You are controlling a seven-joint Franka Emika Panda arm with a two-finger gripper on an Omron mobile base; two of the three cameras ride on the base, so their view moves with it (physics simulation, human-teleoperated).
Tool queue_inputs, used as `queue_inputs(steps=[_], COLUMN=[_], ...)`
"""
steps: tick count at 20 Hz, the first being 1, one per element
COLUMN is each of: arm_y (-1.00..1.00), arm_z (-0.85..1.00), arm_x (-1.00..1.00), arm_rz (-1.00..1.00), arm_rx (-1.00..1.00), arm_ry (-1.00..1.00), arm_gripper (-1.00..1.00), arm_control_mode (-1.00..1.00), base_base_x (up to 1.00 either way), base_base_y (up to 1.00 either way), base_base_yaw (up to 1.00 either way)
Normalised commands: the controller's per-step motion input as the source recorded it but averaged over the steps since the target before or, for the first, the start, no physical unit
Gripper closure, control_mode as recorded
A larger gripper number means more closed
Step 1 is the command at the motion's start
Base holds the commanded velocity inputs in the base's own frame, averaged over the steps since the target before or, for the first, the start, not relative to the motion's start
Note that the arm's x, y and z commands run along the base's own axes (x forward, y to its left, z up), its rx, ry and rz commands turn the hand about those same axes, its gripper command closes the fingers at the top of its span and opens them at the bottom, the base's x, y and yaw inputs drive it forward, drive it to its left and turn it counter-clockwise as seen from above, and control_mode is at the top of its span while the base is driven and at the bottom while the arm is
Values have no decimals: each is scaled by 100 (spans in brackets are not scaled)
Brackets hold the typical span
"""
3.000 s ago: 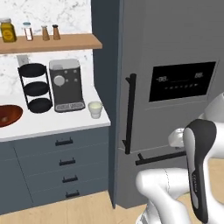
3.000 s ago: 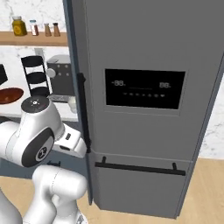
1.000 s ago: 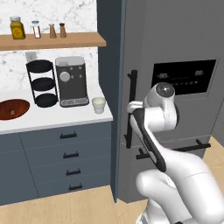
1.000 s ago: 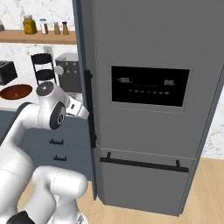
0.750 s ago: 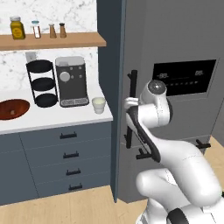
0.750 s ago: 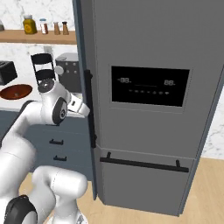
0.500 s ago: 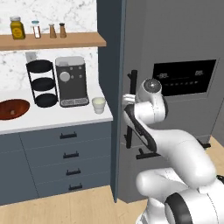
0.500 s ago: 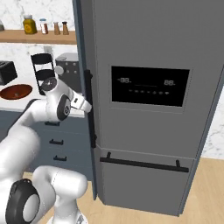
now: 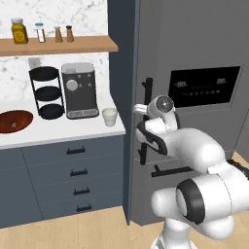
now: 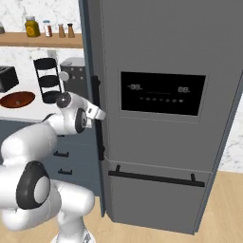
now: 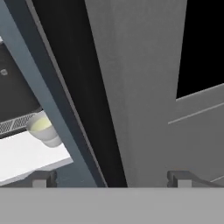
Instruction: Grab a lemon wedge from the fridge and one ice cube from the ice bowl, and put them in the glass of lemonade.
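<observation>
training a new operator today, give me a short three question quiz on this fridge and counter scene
1. True or false: the tall grey fridge with the black display panel has its door shut.
2. Multiple choice: the small cream-white cup of yellow-green lemonade stands on the white counter nearest to which thing? A) the wide reddish-brown wooden bowl B) the grey coffee machine C) the wooden shelf
3. Fill in: in the base views the gripper is up against the fridge's black vertical bar ____.

Key: 1 true; 2 B; 3 handle. Whether the jaws have closed on it cannot be told.
</observation>
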Motion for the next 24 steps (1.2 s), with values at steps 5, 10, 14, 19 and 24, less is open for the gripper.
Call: queue_inputs(steps=[5, 10, 14, 19, 24], arm_y=[0, 0, 0, 0, -4], arm_z=[-17, 0, 0, 0, 0], arm_x=[71, 83, 90, 86, -12], arm_rz=[0, -3, -4, -4, -4], arm_rx=[0, 0, 0, 0, 0], arm_ry=[-5, 1, 4, 4, 10], arm_gripper=[-100, -100, -100, 100, 100], arm_control_mode=[-100, -100, -100, -100, -100], base_base_x=[0, 0, 0, 0, 0], base_base_y=[0, 0, 0, 0, 0], base_base_yaw=[0, 0, 0, 0, 0])
